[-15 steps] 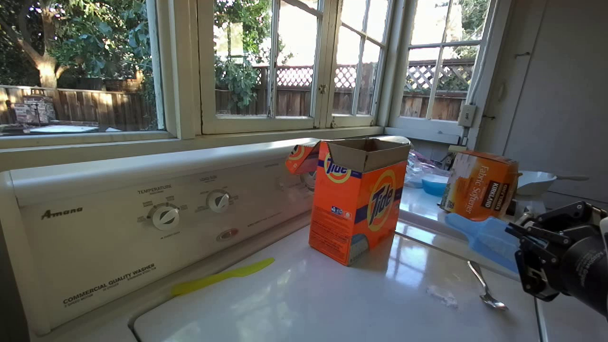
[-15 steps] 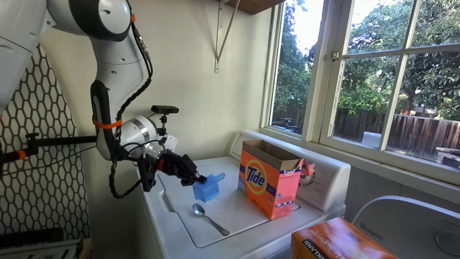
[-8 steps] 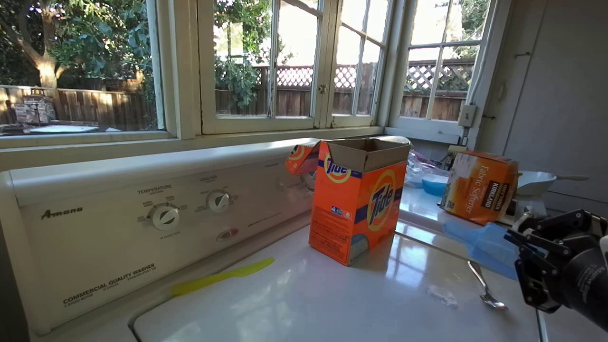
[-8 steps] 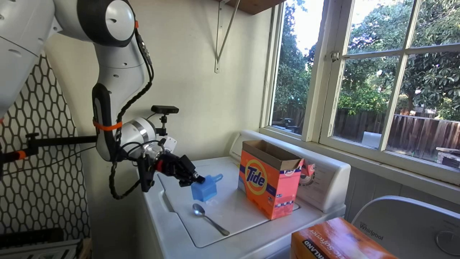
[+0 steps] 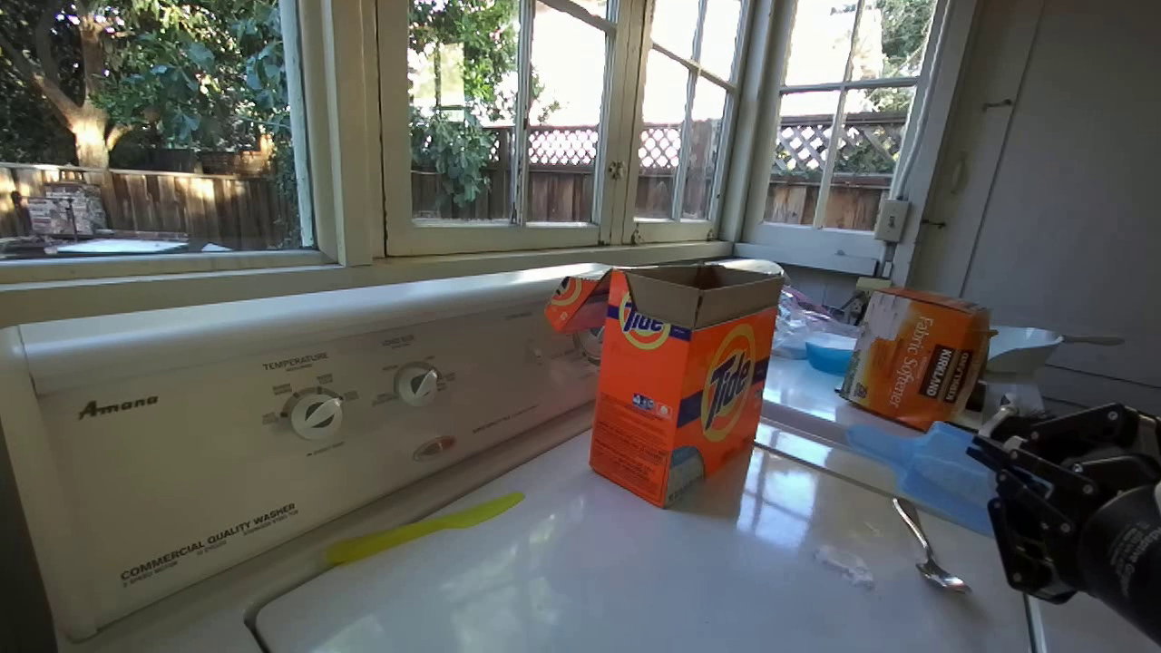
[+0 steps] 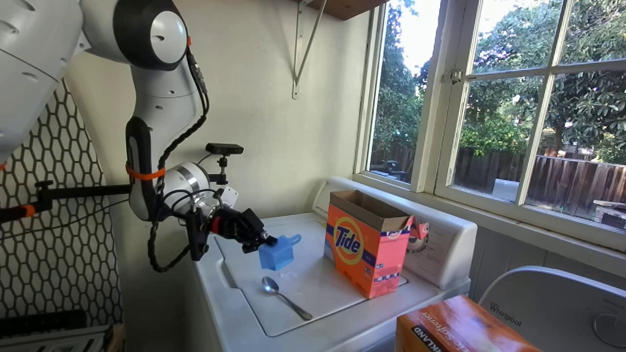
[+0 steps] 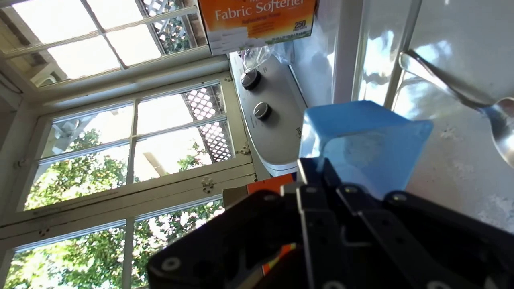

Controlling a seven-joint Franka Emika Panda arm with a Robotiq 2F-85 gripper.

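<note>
In an exterior view, room lay between the silver metal spoon (image 5: 941,575), near the edge of the white washer lid (image 5: 544,589), and the open orange cardboard Tide box (image 5: 680,399). In an exterior view, the white arm (image 6: 164,95) slanted its black tool (image 6: 269,240) down. In the wrist view, its nearly closed jaws gripped the translucent blue plastic scoop (image 7: 361,146) over the lid, contents unclear.

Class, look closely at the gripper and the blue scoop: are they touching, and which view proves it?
Touching. The wrist view shows it: the gripper has its jaws closed on the near edge of the blue scoop, pinching its wall between them.
</note>
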